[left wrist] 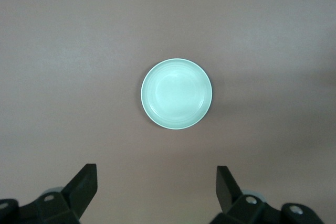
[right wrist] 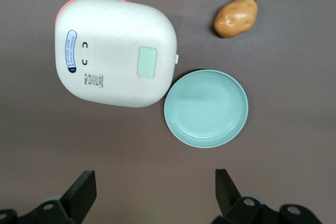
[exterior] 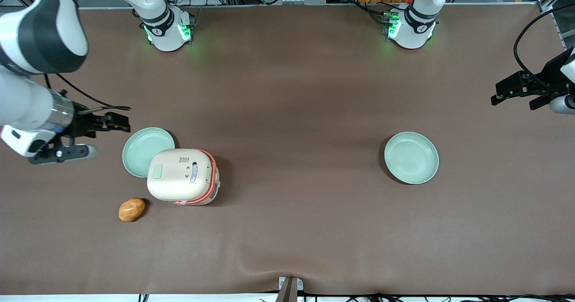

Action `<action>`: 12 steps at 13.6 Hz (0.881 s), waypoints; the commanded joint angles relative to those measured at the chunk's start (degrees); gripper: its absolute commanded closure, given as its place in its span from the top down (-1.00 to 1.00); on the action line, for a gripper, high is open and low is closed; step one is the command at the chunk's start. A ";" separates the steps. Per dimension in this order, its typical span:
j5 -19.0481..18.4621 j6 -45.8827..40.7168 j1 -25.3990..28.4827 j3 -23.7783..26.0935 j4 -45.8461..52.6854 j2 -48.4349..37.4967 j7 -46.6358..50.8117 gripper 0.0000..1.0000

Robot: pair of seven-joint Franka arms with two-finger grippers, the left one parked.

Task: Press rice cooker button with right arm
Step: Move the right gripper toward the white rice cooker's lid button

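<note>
Our gripper (exterior: 117, 121) hangs beside the rice cooker (exterior: 182, 176), fingers (right wrist: 84, 187) spread wide and empty; we risk striking the lid around the button (right wrist: 147, 61), shoving the cooker.

We see the rice cooker (right wrist: 115, 51) in smooth, matt cream plastic, its button (right wrist: 147, 61) a flat mint pad. The plate (right wrist: 206, 107) beside it looks glazed and faintly glossy. The table (exterior: 292, 113) wears matt brown cloth, wrinkled at its near edge. The gripper (exterior: 112, 121), raised beside the plate, looks like matt black plastic.
</note>
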 commanded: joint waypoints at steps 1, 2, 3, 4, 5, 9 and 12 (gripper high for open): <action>0.73 1.22 0.14 -0.27 1.38 2.28 0.50 0.74; 0.73 1.58 0.23 -0.27 1.30 2.98 0.59 0.43; 0.82 1.76 0.23 -0.27 1.38 3.77 0.50 -0.11; 0.73 2.37 0.32 -0.27 1.38 4.13 0.07 -0.49; 0.73 2.81 0.49 -0.27 1.30 4.83 0.15 -0.99; 0.73 6.49 1.28 -0.27 1.30 8.34 0.50 -1.00; 0.64 10.01 1.81 -0.27 1.30 10.37 0.50 -1.00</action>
